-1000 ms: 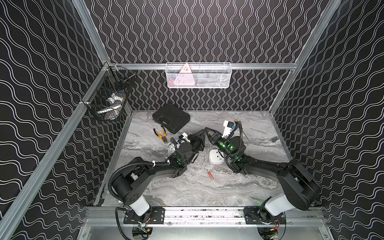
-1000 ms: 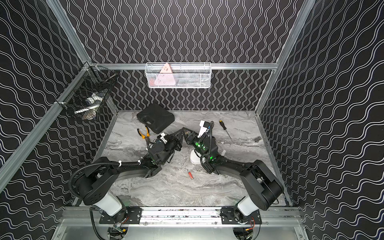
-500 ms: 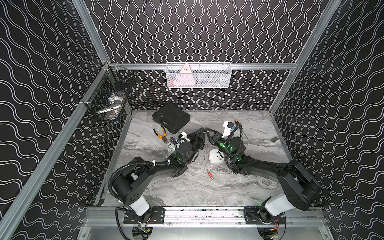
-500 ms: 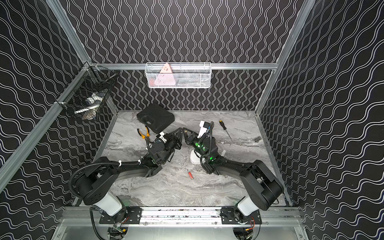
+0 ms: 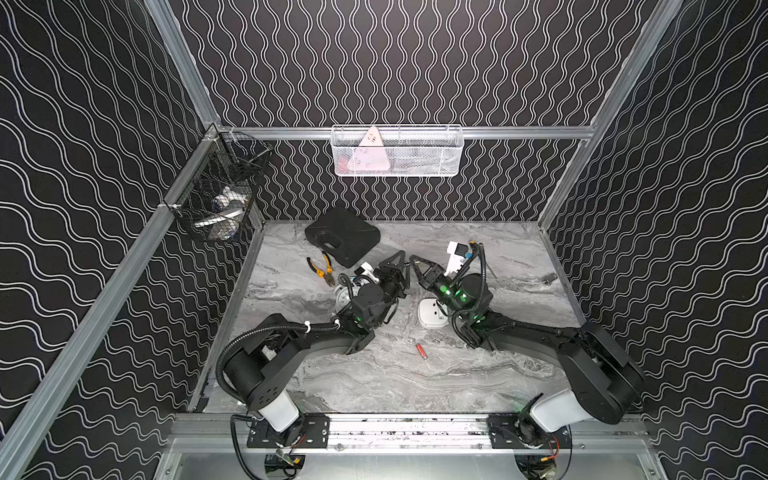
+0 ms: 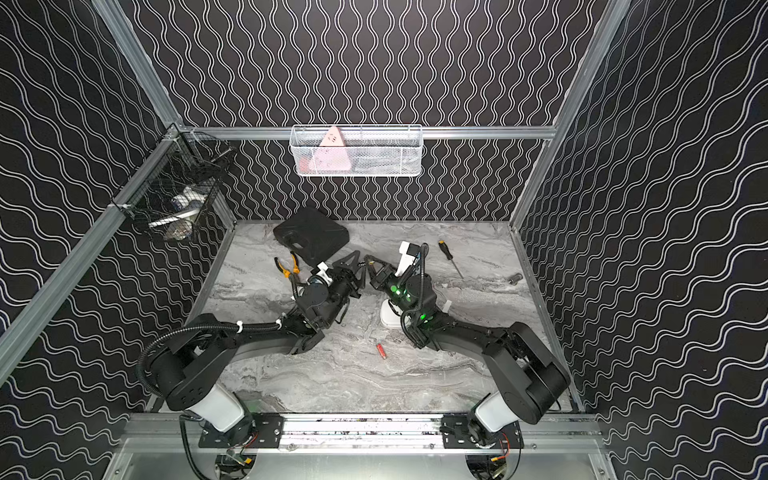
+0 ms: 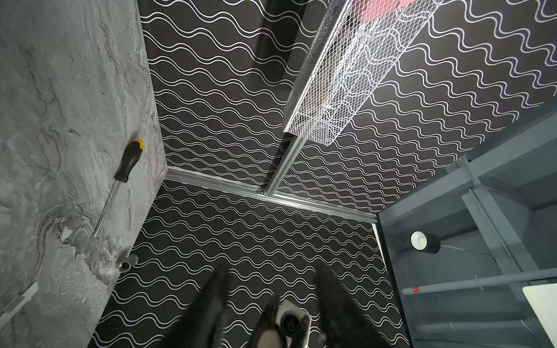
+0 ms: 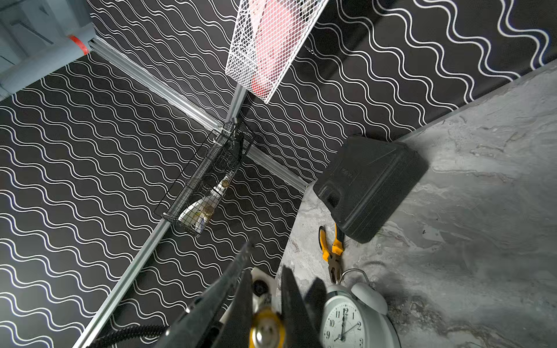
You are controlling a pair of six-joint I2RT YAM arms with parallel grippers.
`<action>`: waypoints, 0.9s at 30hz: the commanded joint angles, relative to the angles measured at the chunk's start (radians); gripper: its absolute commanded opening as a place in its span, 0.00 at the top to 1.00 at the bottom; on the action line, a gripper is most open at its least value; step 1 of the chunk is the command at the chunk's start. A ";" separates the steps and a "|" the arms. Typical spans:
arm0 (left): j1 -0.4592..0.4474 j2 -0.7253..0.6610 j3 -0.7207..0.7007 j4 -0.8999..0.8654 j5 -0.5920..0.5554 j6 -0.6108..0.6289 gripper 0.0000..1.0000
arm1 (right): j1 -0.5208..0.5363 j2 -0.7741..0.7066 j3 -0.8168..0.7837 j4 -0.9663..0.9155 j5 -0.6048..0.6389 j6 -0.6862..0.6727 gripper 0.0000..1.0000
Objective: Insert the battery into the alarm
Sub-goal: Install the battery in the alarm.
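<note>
Both arms meet tip to tip above the middle of the table. My right gripper is shut on a yellow battery with a metal cap. My left gripper is open, its blurred fingers spread wide on either side of the right gripper's closed tips. In both top views the left gripper and right gripper almost touch. The white twin-bell alarm clock stands on the table behind the left wrist, partly hidden. A red battery lies loose nearer the front.
A white rounded box sits under the right wrist. A black case and orange pliers lie at the back left. A screwdriver and a metal socket lie at the back right. Wire baskets hang on the back wall and left wall.
My left gripper's fingers have spread apart, letting go. The right gripper has closed tighter on the battery. Both arms have stayed almost where they were.
</note>
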 commanded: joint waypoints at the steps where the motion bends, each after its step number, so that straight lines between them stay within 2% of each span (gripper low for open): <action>1: 0.001 -0.016 -0.026 0.047 -0.014 0.012 0.15 | -0.008 -0.025 -0.006 -0.022 0.013 -0.026 1.00; 3: 0.008 -0.029 -0.052 0.044 -0.010 0.033 0.03 | -0.023 -0.047 -0.015 -0.056 0.015 -0.043 1.00; 4: 0.016 -0.043 -0.074 0.030 -0.002 0.058 0.01 | -0.035 -0.066 -0.021 -0.092 0.014 -0.052 1.00; 9: 0.088 -0.130 -0.225 -0.055 0.055 0.226 0.01 | -0.138 -0.179 -0.034 -0.357 -0.058 -0.110 1.00; 11: 0.110 -0.184 -0.267 -0.155 0.082 0.325 0.01 | -0.188 -0.214 -0.002 -0.537 -0.116 -0.146 1.00; 13: 0.122 -0.239 -0.277 -0.272 0.117 0.485 0.01 | -0.240 -0.235 0.033 -0.705 -0.182 -0.196 1.00; 16: 0.123 -0.301 -0.207 -0.527 0.171 0.746 0.01 | -0.288 -0.227 0.121 -0.977 -0.242 -0.311 1.00; 19: 0.121 -0.264 -0.093 -0.763 0.257 0.946 0.01 | -0.311 -0.181 0.216 -1.210 -0.273 -0.409 0.99; 22: 0.108 -0.165 0.035 -0.957 0.315 1.021 0.01 | -0.317 -0.119 0.286 -1.348 -0.281 -0.505 0.97; 27: 0.045 0.015 0.237 -1.137 0.433 1.132 0.01 | -0.318 0.038 0.420 -1.552 -0.274 -0.592 0.95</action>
